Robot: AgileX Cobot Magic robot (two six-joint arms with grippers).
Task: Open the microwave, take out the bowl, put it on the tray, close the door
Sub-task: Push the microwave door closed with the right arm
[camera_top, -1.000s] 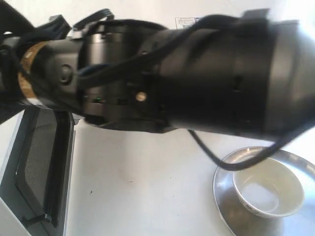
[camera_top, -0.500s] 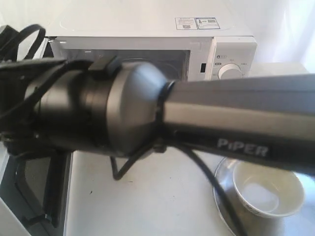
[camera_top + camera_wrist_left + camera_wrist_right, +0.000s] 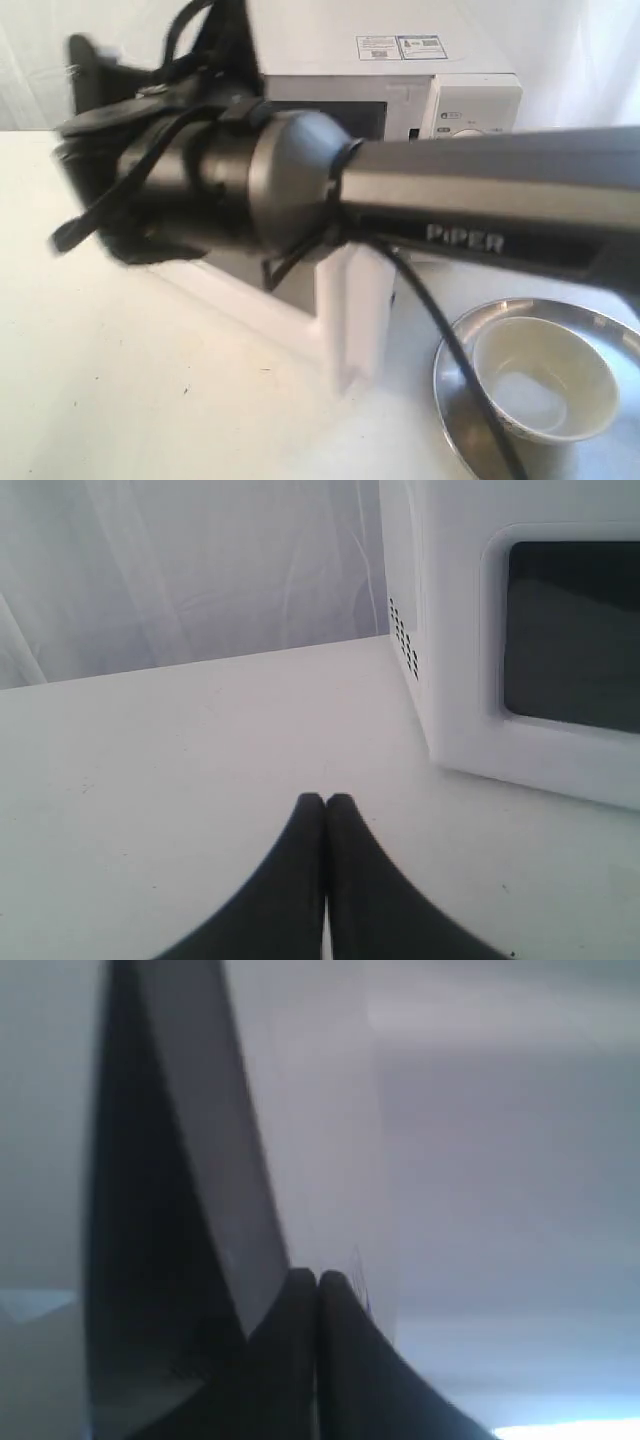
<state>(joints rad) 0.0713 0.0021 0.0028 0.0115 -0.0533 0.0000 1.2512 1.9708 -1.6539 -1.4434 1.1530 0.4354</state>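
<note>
The white microwave (image 3: pixel 440 60) stands at the back, and its door (image 3: pixel 350 330) is swung partway toward it. Over at the front right, the cream bowl (image 3: pixel 545 385) sits inside the silver tray (image 3: pixel 462 420). My right arm (image 3: pixel 450 200) reaches across to the left; its own wrist hides its fingers in the exterior view. In the right wrist view my right gripper (image 3: pixel 318 1278) is shut, its tips against the white door (image 3: pixel 310 1110). My left gripper (image 3: pixel 325 800) is shut and empty, high over the table beside the microwave (image 3: pixel 440 630) and clear of the door's dark window (image 3: pixel 570 650).
A white curtain (image 3: pixel 200 570) hangs behind the white table (image 3: pixel 150 400). The black cable (image 3: pixel 450 350) of my right arm dangles in front of the tray's left part in the exterior view.
The door has swung from wide open at the left to partway shut. My right arm has moved back toward the microwave with it. Bowl and tray have not moved.
</note>
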